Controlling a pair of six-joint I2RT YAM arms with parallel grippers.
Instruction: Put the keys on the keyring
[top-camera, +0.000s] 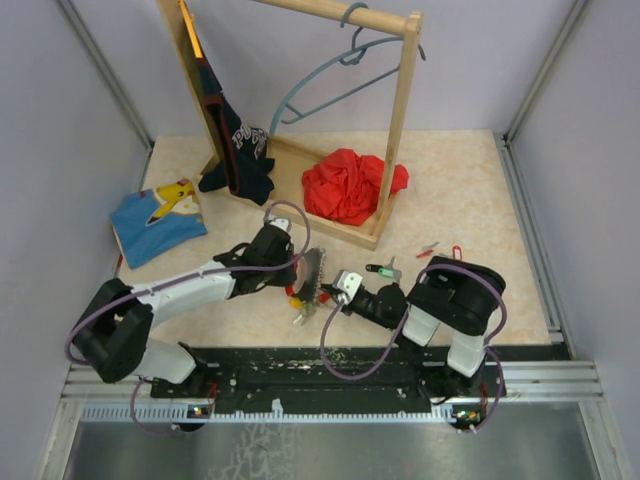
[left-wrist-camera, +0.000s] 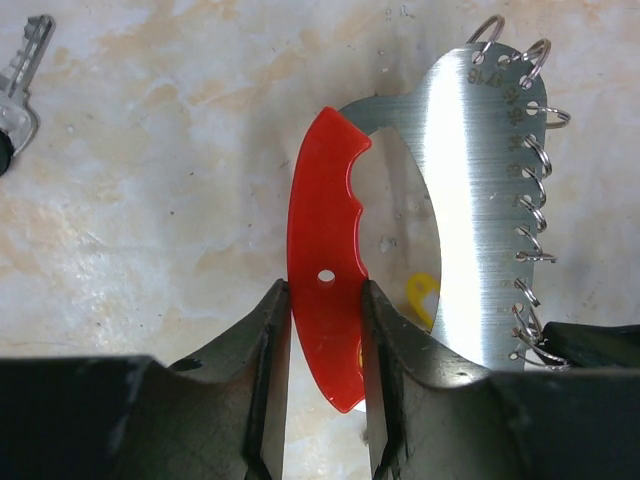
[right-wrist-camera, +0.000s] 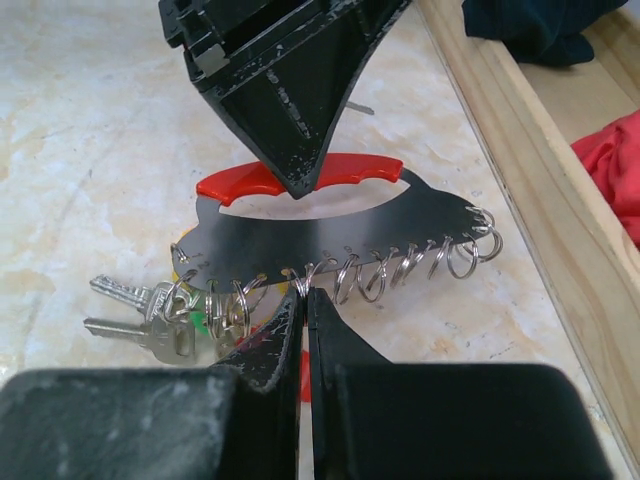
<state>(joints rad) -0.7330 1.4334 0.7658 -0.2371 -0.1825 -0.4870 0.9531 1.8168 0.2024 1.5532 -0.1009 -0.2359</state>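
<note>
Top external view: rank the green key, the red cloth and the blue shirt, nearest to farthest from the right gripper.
From the right gripper, at the keyring:
1. Green key, just to its right.
2. Red cloth, farther back, slightly right.
3. Blue shirt, far left.

Wooden rack (top-camera: 404, 120), red cloth (top-camera: 350, 186), perhaps shirt (top-camera: 155, 222)

White letters "PU" show on the dark shirt (top-camera: 238, 140) — the rest is folded away. Stamped numbers line the keyring (left-wrist-camera: 480, 200) plate's edge — too blurred to read.
</note>
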